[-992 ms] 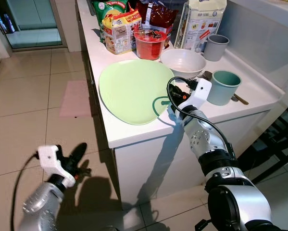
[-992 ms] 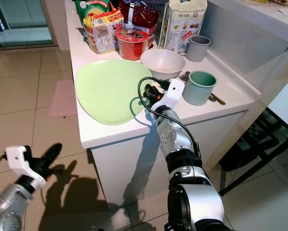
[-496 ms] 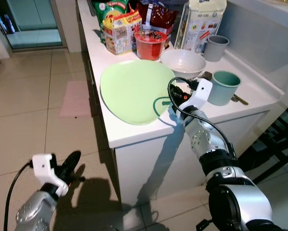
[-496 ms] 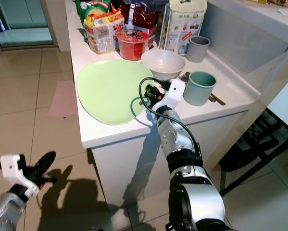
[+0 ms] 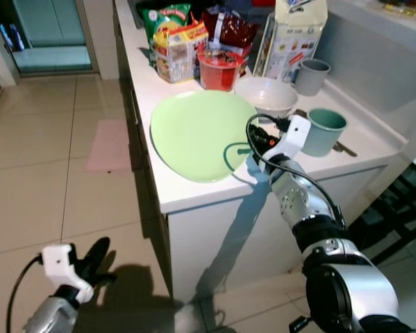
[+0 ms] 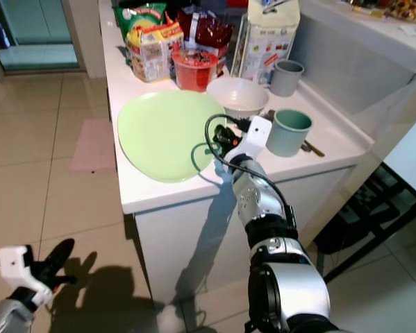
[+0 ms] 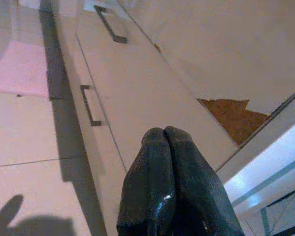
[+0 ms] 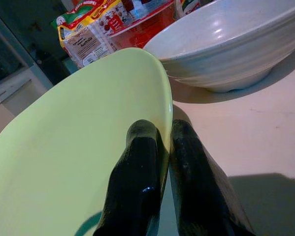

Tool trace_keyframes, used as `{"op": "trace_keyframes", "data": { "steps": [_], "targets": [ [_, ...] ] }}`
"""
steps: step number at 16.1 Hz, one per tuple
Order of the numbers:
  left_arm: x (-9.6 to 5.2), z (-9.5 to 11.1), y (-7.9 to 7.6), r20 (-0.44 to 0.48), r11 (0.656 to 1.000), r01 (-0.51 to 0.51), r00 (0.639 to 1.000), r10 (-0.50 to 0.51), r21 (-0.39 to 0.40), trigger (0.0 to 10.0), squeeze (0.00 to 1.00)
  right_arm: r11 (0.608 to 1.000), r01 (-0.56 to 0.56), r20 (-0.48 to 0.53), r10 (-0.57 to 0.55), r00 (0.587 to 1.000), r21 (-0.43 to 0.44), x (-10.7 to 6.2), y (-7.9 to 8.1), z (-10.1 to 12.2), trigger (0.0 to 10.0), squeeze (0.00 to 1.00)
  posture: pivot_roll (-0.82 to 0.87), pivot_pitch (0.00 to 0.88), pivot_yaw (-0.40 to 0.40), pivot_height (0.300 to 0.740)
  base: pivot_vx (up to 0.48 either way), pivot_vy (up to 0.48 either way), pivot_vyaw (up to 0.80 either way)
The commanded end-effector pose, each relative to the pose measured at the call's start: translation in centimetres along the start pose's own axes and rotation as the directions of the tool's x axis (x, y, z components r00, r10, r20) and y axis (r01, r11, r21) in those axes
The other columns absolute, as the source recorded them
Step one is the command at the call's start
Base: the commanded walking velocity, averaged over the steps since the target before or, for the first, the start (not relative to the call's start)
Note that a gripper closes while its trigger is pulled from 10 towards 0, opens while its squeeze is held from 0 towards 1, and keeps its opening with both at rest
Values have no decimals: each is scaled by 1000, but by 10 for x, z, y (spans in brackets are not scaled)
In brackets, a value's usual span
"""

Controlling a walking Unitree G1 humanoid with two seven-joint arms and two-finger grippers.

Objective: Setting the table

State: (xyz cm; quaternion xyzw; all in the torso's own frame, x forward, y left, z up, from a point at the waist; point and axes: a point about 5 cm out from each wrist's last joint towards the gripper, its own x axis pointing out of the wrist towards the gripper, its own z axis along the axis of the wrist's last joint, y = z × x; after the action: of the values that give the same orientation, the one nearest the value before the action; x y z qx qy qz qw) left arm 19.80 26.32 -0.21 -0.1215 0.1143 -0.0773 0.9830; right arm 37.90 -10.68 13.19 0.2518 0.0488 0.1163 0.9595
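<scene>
A white counter (image 5: 194,191) runs away from the robot, with a tiled floor (image 5: 48,173) along its left side. On the counter lies a large light green plate (image 5: 197,132), flat, near the front edge. Just behind its right side stands a white bowl (image 5: 264,94), and to the right of that a teal cup (image 5: 321,130) with a grey cup (image 5: 310,75) farther back. Behind the plate stand a red tub (image 5: 217,68), several snack packets (image 5: 174,41) and a tall white carton (image 5: 292,38). The right gripper (image 8: 159,142) is at the plate's right rim, its two black fingers (image 8: 137,167) pinched on the rim, one above the plate and one at its outer edge beside the bowl. The left gripper (image 5: 96,251) hangs low over the floor, well apart from the counter; in the left wrist view its fingertips (image 7: 157,147) are pressed together, holding nothing, pointing toward white cabinet fronts (image 7: 137,88) with handles.
</scene>
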Motion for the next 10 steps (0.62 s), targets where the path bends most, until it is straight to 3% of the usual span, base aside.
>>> {"op": "trace_keyframes", "data": {
  "steps": [1,3,7,10],
  "targets": [
    [9,10,8,-13,999,12,1000,-12,36,10000,0,998,38,-80,-42,996,-50,-5,-11,-15,0,0,149,0,-52,740,0,0,0],
    [19,20,18,-31,999,-3,1000,4,55,10000,0,998,39,-79,-42,996,-46,-5,-11,-15,0,0,148,0,-47,740,0,0,0],
    [21,14,24,-110,995,-27,993,38,95,10000,0,999,36,-80,-39,996,-40,-5,-9,-17,0,0,144,0,-36,740,0,0,0],
    [8,-7,26,-185,995,-57,980,71,82,10000,0,999,38,-81,-41,996,-36,-5,-9,-19,0,0,144,0,-29,740,0,0,0]
  ]
}}
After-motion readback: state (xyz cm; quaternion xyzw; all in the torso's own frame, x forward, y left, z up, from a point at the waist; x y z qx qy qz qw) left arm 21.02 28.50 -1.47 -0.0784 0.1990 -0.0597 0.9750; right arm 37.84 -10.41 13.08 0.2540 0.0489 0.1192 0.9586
